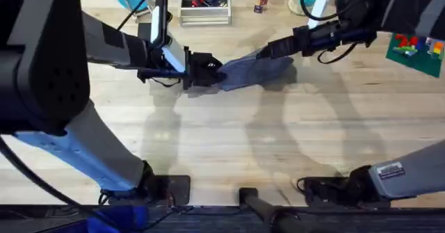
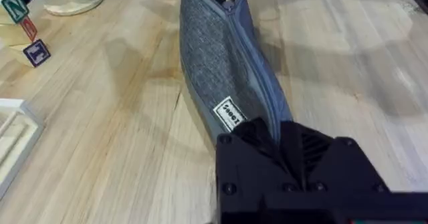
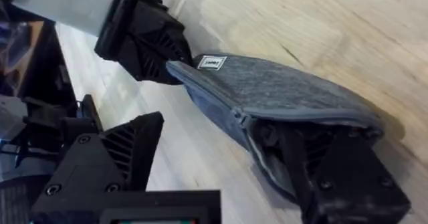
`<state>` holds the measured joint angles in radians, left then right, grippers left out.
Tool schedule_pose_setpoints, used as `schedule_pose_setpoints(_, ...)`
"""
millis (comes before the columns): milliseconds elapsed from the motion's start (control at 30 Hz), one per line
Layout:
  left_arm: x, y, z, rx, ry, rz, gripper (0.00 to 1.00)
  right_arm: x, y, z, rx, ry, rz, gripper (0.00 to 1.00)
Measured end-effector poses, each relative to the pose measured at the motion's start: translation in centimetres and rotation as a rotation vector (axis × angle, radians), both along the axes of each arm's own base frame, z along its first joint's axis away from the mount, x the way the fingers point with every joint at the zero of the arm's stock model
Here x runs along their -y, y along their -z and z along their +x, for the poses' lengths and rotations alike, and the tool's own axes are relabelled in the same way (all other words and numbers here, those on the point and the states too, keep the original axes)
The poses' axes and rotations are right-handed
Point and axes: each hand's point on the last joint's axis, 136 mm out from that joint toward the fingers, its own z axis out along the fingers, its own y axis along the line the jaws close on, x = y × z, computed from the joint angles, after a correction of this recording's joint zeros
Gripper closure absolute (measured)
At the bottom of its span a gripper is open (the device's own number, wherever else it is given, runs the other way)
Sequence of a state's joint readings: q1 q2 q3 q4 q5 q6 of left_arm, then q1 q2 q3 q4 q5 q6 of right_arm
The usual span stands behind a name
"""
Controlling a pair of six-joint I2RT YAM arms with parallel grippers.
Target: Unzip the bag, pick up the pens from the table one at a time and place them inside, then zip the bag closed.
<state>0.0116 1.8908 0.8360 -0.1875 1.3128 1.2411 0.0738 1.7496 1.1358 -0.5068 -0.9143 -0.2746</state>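
Bag [image 1: 254,71] seen mid-tabletop [image 1: 229,142], stretched betw. both end effectors. Left end effector [image 1: 217,71] clamped on bag's label end; fingertips visible in left wrist view. Right end effector [image 1: 268,52] at opposite end: one finger [image 3: 348,170] seen pushed inside bag mouth, other finger [image 3: 120,150] outside, apart from fabric; jaws spread. Zipper pull can't be made out. Bag interior dark, contents not discernible. Bag [image 2: 221,77] lying on side, label [image 2: 229,114] up.
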Motion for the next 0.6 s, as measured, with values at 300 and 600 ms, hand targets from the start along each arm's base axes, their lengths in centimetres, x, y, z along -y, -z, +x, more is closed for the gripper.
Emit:
schedule_pose_setpoints(300,0.0,0.0,0.0,-0.003,0.0,0.0,0.959,-0.2,-0.2,-1.7,-0.071,-0.026,0.039,0.004)
schedule_pose_setpoints(600,0.0,0.0,-0.1,-0.004,0.0,0.0,0.959,0.9,-1.7,-1.9,-0.078,-0.02,0.147,0.005)
